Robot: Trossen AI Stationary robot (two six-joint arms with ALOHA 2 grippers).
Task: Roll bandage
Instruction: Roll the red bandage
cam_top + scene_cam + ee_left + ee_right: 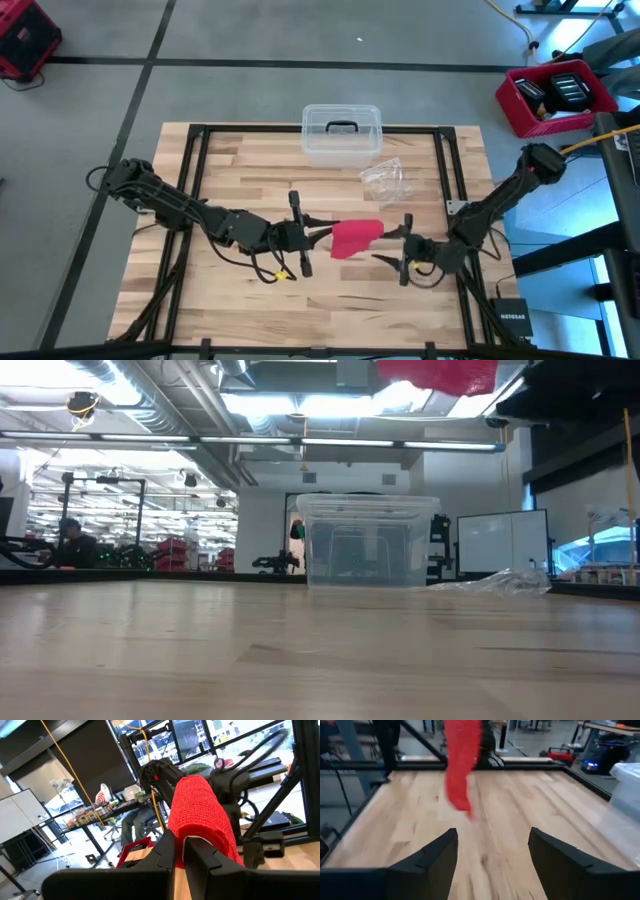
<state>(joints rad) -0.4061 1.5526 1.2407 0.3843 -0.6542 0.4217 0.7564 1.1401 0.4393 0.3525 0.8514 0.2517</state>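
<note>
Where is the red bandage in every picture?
High view: the bandage is mid-table, between the left gripper and the right gripper.
Low view: it peeks in at the top edge, hanging above the table.
Left wrist view: centre, pinched in that gripper.
Right wrist view: dangling ahead, top centre.
Shared landmark: the clear plastic box.

left gripper (182, 851) | jaws clamped on bandage (200, 815) | right arm (235, 775) behind

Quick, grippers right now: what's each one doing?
Left gripper: shut on the bandage, held above the table.
Right gripper: open, empty, facing the hanging bandage.
</note>
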